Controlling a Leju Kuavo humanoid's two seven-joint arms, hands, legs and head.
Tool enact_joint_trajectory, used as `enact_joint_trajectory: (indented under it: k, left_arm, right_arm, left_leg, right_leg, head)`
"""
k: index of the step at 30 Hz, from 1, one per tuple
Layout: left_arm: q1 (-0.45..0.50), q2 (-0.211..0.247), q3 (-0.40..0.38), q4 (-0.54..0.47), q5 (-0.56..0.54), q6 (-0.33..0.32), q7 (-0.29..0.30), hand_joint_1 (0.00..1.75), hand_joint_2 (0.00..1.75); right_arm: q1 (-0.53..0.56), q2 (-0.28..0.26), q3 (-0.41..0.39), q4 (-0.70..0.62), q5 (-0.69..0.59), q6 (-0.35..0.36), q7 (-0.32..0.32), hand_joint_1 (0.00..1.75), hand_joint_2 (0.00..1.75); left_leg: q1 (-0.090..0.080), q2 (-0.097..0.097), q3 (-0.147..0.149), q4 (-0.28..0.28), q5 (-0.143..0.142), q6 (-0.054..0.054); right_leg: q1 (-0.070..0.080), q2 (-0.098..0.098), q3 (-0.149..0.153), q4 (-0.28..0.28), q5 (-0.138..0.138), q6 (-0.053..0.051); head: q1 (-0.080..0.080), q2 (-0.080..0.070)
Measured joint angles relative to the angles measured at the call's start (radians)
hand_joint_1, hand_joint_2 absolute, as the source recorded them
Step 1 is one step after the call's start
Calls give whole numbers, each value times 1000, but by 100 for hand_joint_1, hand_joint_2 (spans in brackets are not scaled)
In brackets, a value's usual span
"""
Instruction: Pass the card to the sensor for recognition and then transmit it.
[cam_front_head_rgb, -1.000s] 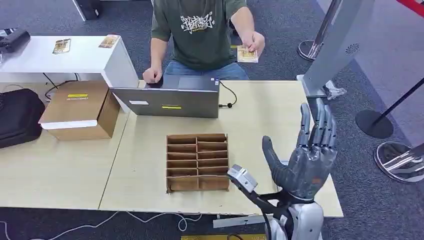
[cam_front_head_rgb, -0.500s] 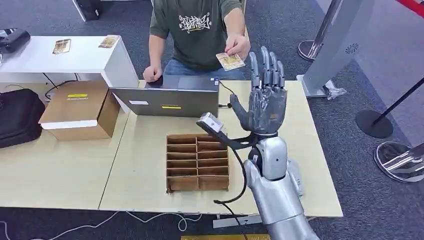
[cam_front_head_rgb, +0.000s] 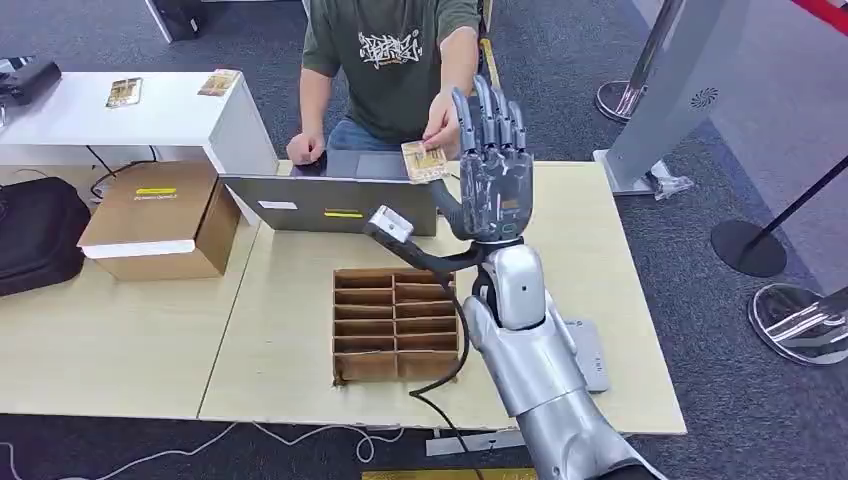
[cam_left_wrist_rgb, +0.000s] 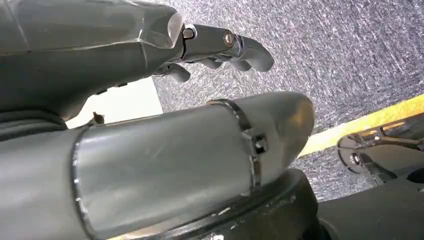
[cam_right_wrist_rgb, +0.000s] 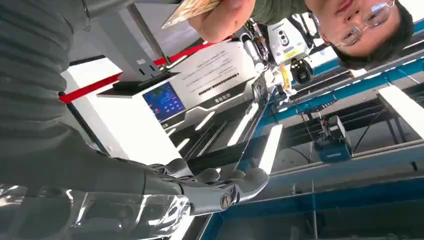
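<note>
Right hand (cam_front_head_rgb: 492, 180) raised over the far edge of the surface (cam_front_head_rgb: 560, 215), fingers (cam_front_head_rgb: 488, 118) straight, apart, holding nothing. Card (cam_front_head_rgb: 424, 161) pinched in the person's hand (cam_front_head_rgb: 440, 128), just beside the robot's thumb side, apart from the fingers. Card's long axis roughly level. Left hand (cam_left_wrist_rgb: 220, 47) hangs low, fingers nearly straight, holding nothing; right is nearer.

A laptop (cam_front_head_rgb: 345, 205) sits behind a cardboard divider tray (cam_front_head_rgb: 395, 323).

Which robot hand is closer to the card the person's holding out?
Right. The right hand is raised beside the card; the left hand hangs over carpet.
</note>
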Motion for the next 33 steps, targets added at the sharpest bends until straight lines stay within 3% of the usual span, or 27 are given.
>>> enact_joint_trajectory:
  k: [11, 12, 13, 33]
  left_arm:
    - [0, 5, 0, 0, 1, -1, 5, 0, 0]
    - [0, 5, 0, 0, 1, -1, 5, 0, 0]
    - [0, 6, 0, 0, 1, -1, 5, 0, 0]
    - [0, 11, 0, 0, 15, 1, 5, 0, 0]
  right_arm:
    - [-3, 0, 0, 22, 5, 0, 2, 0, 175]
    - [-4, 0, 0, 23, 4, 0, 2, 19, 175]
    - [-4, 0, 0, 24, 2, 0, 2, 173, 175]
    - [-24, 0, 12, 60, -8, 0, -9, 175, 175]
  left_leg:
    - [0, 0, 0, 0, 0, 0]
    - [0, 0, 0, 0, 0, 0]
    - [0, 0, 0, 0, 0, 0]
    - [0, 0, 0, 0, 0, 0]
  right_leg:
    - [0, 0, 0, 0, 0, 0]
    - [0, 0, 0, 0, 0, 0]
    - [0, 0, 0, 0, 0, 0]
    - [0, 0, 0, 0, 0, 0]
  head:
    - [0, 0]
    - [0, 0]
    - [0, 0]
    - [0, 0]
